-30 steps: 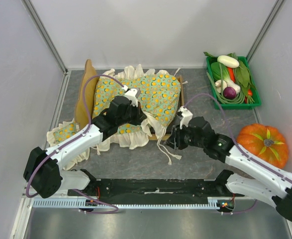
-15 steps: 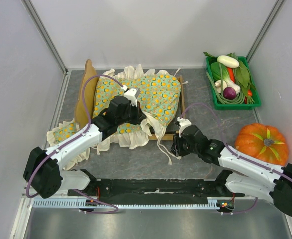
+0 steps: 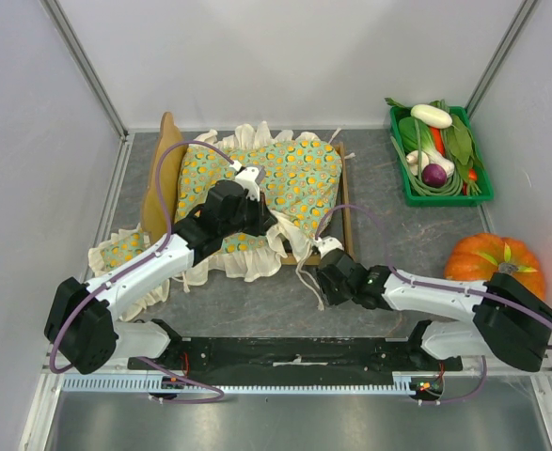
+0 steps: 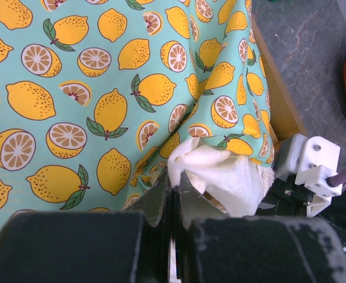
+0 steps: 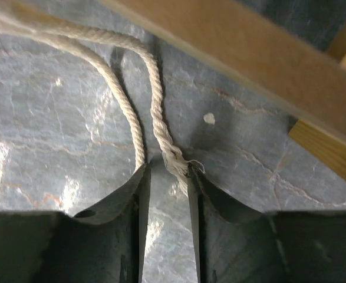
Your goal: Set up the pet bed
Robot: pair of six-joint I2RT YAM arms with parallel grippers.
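Right claw (image 5: 168, 177) has come down, now low by the near right corner of the bed (image 3: 343, 178). On the worktop (image 3: 388, 188) the bed sits rear left, cushion (image 3: 276, 178) heaped over it. Left claw (image 4: 173, 197) is clamped on the cushion's frill (image 4: 214, 171). Right claw's jaws stand apart, a cord (image 5: 157, 118) end between them
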